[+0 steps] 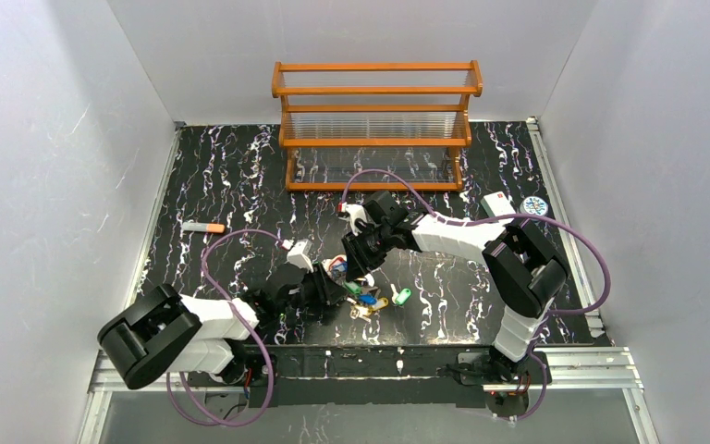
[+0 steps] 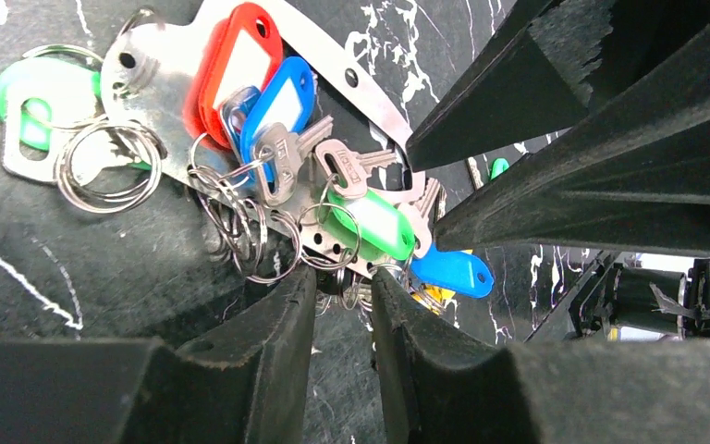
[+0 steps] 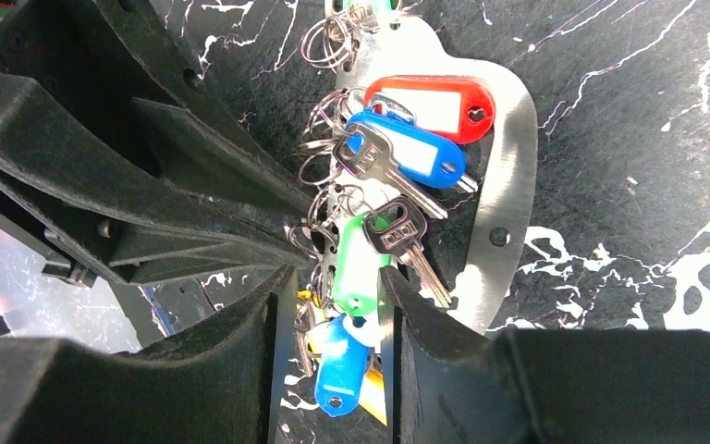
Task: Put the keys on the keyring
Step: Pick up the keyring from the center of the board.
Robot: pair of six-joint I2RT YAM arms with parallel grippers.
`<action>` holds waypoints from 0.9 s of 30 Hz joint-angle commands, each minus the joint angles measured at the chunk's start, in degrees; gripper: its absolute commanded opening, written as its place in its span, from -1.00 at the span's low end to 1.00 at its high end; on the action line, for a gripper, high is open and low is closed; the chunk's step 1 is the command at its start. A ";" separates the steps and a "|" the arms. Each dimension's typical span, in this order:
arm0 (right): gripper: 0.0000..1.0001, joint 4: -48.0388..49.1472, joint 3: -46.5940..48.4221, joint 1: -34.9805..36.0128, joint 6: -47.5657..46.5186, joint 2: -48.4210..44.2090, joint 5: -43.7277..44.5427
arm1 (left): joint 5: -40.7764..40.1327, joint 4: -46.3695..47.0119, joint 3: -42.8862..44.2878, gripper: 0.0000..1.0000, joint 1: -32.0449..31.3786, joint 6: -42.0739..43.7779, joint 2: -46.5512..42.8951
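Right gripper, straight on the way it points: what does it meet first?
Most likely the green key tag, which sits just ahead, between the fingertips of the right gripper, lying on the keyring. Depth is unclear.

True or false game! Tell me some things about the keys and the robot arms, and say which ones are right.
A red tag lies next to a blue tag. True.
The keys sit on the wooden rack. False: they lie on the table in front of it.
The left gripper and right gripper are both by the keys. True.
The right gripper holds the orange-tipped stick. False: it lies alone, left of the keys.
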 commanded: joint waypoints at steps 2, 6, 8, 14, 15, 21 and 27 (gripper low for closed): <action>-0.09 0.76 0.26 -0.38 -0.75 -2.22 -0.63 | 1.16 0.66 2.38 -0.52 -0.48 1.61 2.56; -0.09 0.75 -0.05 -0.38 -0.84 -2.32 -0.69 | 0.01 0.72 2.41 -0.76 -0.55 1.98 1.16; -0.09 0.71 -0.10 -0.46 -0.87 -2.40 -0.63 | -0.60 0.72 2.03 -0.86 -0.48 2.06 0.06; -0.09 0.52 0.49 -0.64 -1.06 -2.87 -0.55 | -0.73 0.17 1.52 -1.00 -0.48 1.31 -3.07; -0.09 0.49 0.58 -0.76 -1.06 -3.05 -0.65 | -0.51 -0.26 1.81 -1.00 -0.52 1.25 -3.45; 0.14 3.12 0.00 -2.05 -1.13 -7.51 -0.09 | 1.92 -14.07 8.43 -1.00 -0.49 8.71 -7.53; 0.28 12.56 -5.66 -3.36 -5.61 -15.58 -0.93 | 3.51 -32.92 19.95 -1.00 -0.48 23.47 -10.74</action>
